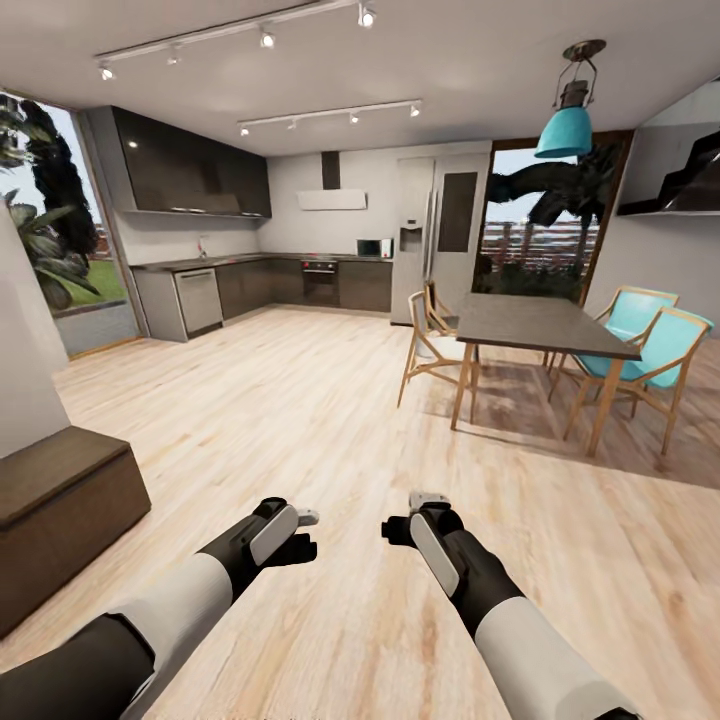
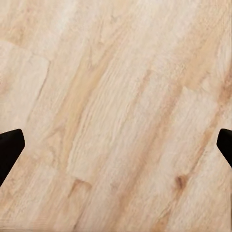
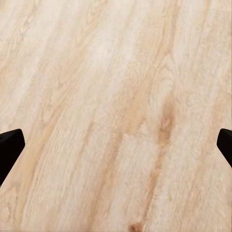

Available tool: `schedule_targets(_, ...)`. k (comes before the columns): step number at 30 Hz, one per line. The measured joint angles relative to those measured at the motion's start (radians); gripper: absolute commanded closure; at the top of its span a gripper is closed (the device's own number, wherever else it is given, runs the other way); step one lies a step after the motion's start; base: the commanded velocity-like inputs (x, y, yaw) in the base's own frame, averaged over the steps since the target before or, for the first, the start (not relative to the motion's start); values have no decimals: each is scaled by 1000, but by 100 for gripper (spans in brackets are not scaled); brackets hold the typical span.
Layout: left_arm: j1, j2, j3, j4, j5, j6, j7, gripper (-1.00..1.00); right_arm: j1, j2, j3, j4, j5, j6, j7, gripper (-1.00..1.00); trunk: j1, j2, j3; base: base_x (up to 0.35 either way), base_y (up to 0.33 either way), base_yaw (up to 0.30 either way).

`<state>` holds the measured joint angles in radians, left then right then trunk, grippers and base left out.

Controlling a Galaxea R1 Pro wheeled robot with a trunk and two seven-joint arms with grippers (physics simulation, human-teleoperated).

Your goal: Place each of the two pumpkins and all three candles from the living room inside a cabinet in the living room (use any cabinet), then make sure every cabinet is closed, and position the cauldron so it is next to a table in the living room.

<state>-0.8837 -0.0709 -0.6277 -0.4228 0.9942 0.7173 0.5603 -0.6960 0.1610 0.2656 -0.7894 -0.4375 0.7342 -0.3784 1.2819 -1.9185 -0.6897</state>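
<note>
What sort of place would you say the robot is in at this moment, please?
It looks like an open-plan home kitchen and dining area: dark kitchen cabinets with a built-in oven along the far wall, a tall fridge, and a dining table with wooden chairs on a light wood floor.

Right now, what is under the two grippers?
Bare light wooden floor lies under the left gripper and the right gripper. Both are open and empty. Nothing else lies there.

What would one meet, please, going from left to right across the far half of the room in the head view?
Window with plants → dark kitchen cupboards → dishwasher → oven → fridge → dining table → turquoise chairs.
</note>
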Motion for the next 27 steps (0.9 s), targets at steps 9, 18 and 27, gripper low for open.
schedule_targets(9,0,0,0,0,0,0,-1,-100,0,4,2,1,0,0,0,-100,0,0,0,33,-258,290)
schedule_targets(18,0,0,0,0,0,0,-1,-100,0,4,26,0,0,0,0,-100,0,0,0,160,-80,290)
schedule_targets(27,0,0,0,-1,0,0,0,-100,0,4,29,0,0,0,0,-100,0,0,0,45,-5,290)
